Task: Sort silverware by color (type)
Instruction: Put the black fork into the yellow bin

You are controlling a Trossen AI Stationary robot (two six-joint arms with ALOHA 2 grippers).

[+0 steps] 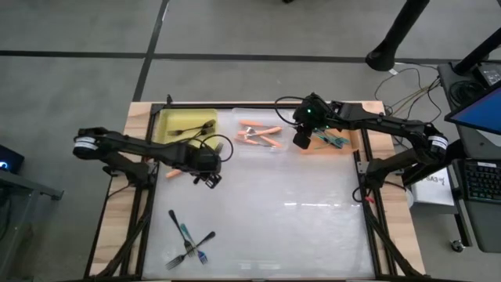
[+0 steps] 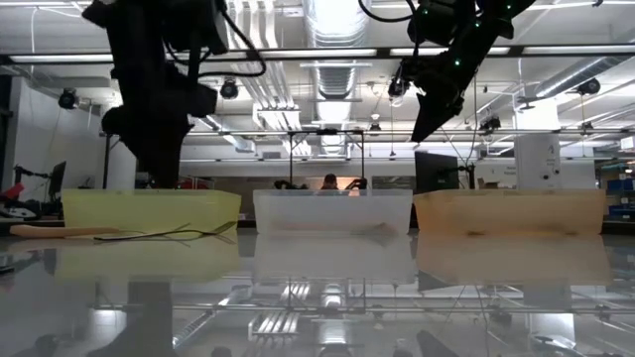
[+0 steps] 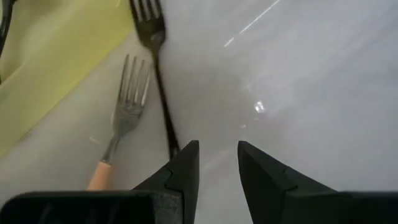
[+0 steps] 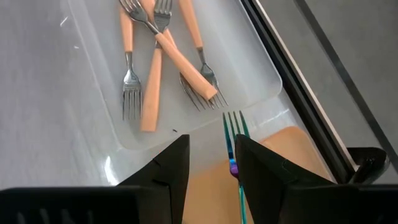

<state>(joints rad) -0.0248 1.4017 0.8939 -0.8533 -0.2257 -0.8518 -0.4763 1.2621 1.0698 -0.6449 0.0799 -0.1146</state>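
My left gripper (image 1: 210,180) (image 3: 217,158) hangs open over the clear table top, just in front of the yellow tray (image 1: 184,125), with nothing between its fingers. Beside it an orange-handled fork (image 3: 121,121) (image 1: 174,174) and a black fork (image 3: 158,74) lie flat on the table. My right gripper (image 1: 301,142) (image 4: 211,155) is open in the air over the gap between the clear tray (image 4: 261,81) and the orange tray (image 4: 292,149). A teal fork (image 4: 235,146) shows below its fingers, tines poking past the orange tray's edge.
The yellow tray holds black forks (image 1: 192,129), the clear tray holds orange forks (image 1: 262,135), and the orange tray holds teal forks (image 1: 335,141). A few loose black and teal forks (image 1: 189,239) lie near the table's front left. A black frame (image 1: 362,168) borders the table.
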